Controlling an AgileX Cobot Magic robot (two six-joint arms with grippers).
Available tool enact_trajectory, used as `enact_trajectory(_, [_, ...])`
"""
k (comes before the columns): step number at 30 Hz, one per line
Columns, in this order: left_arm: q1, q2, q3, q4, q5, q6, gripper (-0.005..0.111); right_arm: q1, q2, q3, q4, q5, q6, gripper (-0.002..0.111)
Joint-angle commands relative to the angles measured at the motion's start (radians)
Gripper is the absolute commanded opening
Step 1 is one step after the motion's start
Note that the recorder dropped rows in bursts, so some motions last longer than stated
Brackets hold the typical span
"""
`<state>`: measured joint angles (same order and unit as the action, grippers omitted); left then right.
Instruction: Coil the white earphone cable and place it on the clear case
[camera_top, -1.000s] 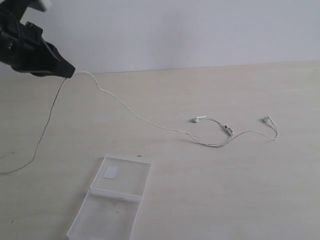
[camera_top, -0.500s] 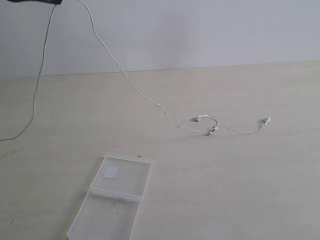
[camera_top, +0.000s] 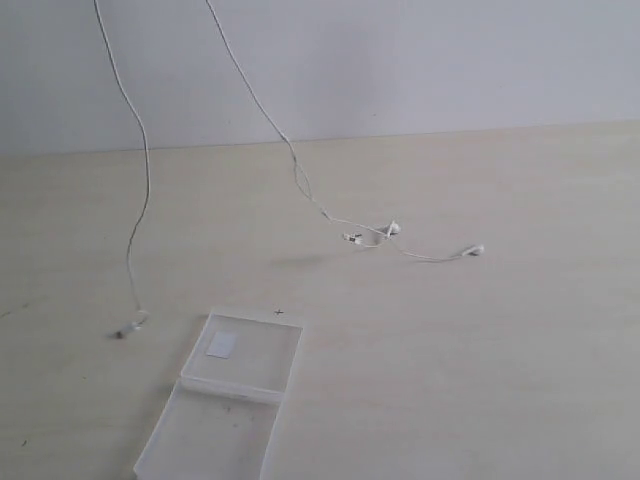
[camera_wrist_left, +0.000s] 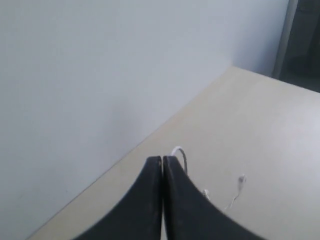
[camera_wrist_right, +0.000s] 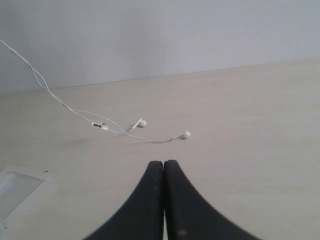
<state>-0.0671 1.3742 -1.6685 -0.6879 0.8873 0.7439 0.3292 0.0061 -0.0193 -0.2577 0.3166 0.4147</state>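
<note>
The left hand, seen at the upper left of the exterior view a second before, had been carried up past that view's top edge, and the white earphone cable (camera_top: 292, 150) had been drawn up with it. The right earbud had been dragged leftward across the bench (camera_top: 480, 380), and the plug had been pulled in from the left.

The cable was hung in two strands from above the top of the exterior view. The left strand was let down to the plug (camera_top: 124, 330), which lay on the bench just beside the clear case (camera_top: 243, 365), not on it. The right strand was led down to the inline remote (camera_top: 352, 238) and on to the earbuds, one (camera_top: 392, 228) near the remote and the other (camera_top: 475, 250) farther right, both low at the bench. No part of the cable was coiled.

The clear case was laid open near the front edge, its two halves flat, with a white sticker (camera_top: 221, 346) in the farther half.

In the left wrist view the left hand (camera_wrist_left: 162, 159) was seen with its jaws pressed together on the cable, a small white loop (camera_wrist_left: 178, 151) showing at the tips. The right hand (camera_wrist_right: 163, 162) was held above the bench with its jaws together and nothing between them, the earbuds being well ahead of it.
</note>
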Motion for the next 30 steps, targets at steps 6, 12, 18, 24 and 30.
enact_trajectory(6, [-0.004, -0.005, -0.091, -0.060, -0.005, -0.019, 0.000, -0.006, -0.006, 0.002, -0.044, -0.007, -0.008, 0.000])
enact_trajectory(12, [-0.004, -0.005, -0.127, -0.082, -0.011, -0.019, 0.000, -0.006, -0.006, 0.002, -0.118, -0.007, -0.008, 0.000])
enact_trajectory(18, [-0.004, -0.005, -0.187, -0.094, -0.011, -0.019, 0.000, -0.006, -0.006, 0.002, -0.233, -0.032, -0.011, 0.000])
enact_trajectory(24, [-0.004, -0.005, -0.203, -0.146, -0.033, -0.015, 0.000, -0.006, -0.006, 0.002, -0.232, -0.224, 0.009, 0.000])
enact_trajectory(30, [-0.004, -0.005, -0.203, -0.195, -0.075, 0.012, 0.000, -0.004, -0.006, 0.002, -0.106, -0.487, 0.173, 0.000])
